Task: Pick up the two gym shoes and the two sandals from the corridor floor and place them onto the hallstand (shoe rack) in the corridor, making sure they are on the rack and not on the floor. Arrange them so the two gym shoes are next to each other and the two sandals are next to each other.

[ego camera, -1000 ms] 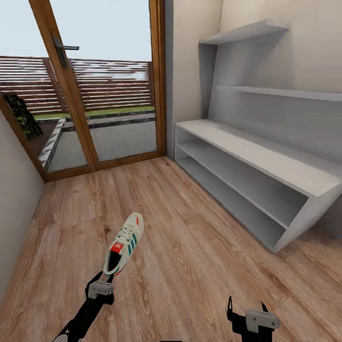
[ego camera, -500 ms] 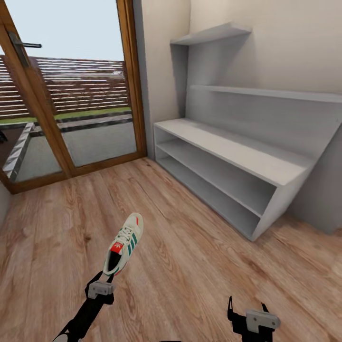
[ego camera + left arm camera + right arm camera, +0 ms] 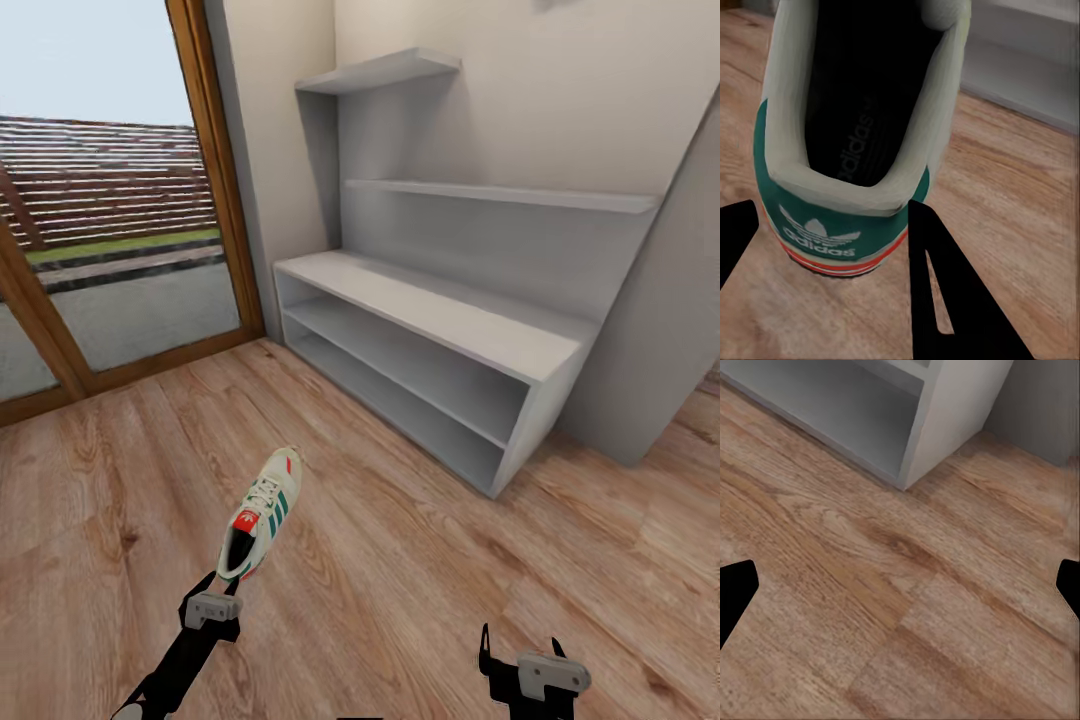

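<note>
Firmly, left pincer [image 3: 222, 585] grips gym shoe [image 3: 262, 510].

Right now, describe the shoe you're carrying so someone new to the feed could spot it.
Start at the pale grey hallstand against the wall, then drop to the wood floor in front of it. The gym shoe sits low in the head view, held by its heel in the left gripper: cream-white, laced, green side stripes, orange-red patches.

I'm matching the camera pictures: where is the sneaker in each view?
Head view: sneaker low and left of centre, held at its heel by the left hand.
Left wrist view: its heel close up between the fingers.
Right wrist view: not in it.
Shared landmark: the grey shoe rack.
</note>
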